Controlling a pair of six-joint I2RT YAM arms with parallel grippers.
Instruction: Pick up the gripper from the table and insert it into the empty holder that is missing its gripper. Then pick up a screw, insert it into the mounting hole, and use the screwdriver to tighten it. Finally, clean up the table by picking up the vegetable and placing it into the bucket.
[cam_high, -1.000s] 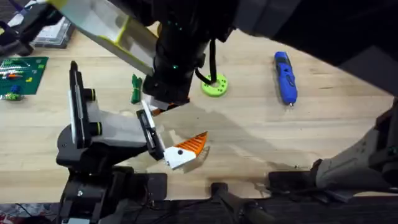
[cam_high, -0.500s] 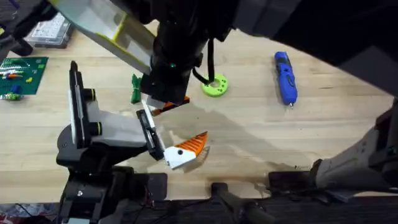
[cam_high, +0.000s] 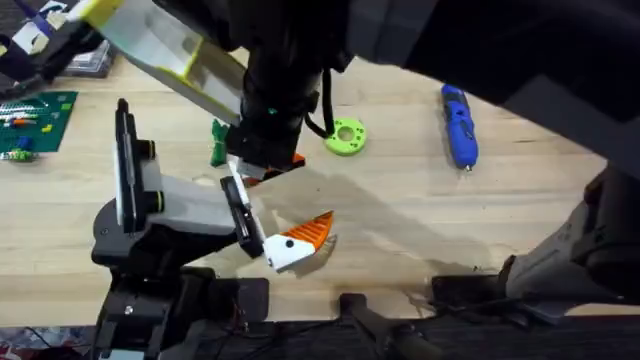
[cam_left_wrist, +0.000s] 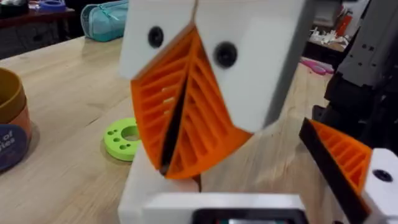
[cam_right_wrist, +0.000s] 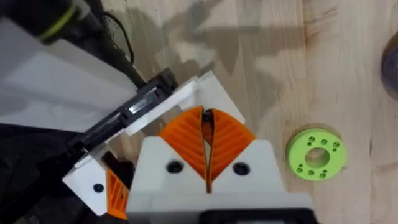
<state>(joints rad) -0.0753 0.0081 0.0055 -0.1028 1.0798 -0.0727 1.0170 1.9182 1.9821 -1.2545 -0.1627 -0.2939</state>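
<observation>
Right hand pads together, hiding holder top; vegetable almost wholly in view

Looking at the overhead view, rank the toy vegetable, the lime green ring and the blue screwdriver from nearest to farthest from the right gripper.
Measured from the right gripper, by the holder:
1. The vegetable, just beyond on the left side.
2. The lime green ring, off to the right.
3. The screwdriver, far right.
</observation>
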